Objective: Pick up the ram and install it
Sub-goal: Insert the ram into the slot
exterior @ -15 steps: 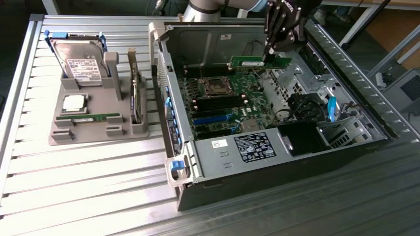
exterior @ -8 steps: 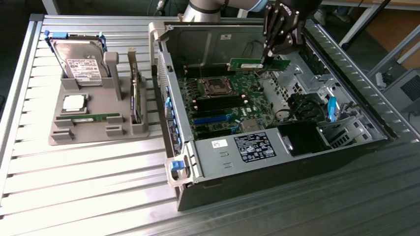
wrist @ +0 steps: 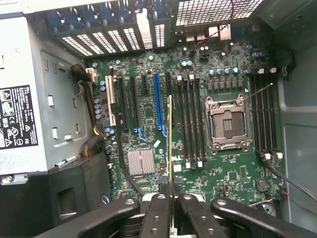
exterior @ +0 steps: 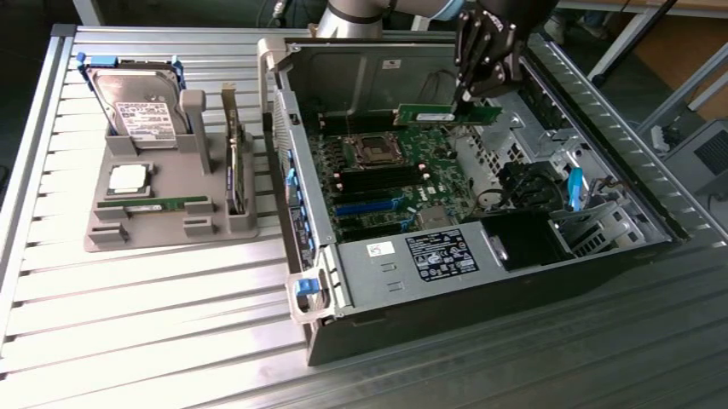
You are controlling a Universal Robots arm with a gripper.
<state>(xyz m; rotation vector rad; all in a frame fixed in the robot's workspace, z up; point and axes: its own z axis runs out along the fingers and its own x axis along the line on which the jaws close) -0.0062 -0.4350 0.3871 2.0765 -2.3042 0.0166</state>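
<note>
The ram [exterior: 424, 115] was a thin green stick with a white label, held level above the motherboard [exterior: 387, 175] in the upper middle of the exterior view. The gripper [exterior: 476, 104] pointed down, clamped on it.

Slatted metal table [exterior: 136, 298] — bright glare

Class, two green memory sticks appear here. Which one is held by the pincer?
The ram above the motherboard, clamped in the pincer; the other stick stands on its long edge in the grey holder.
</note>
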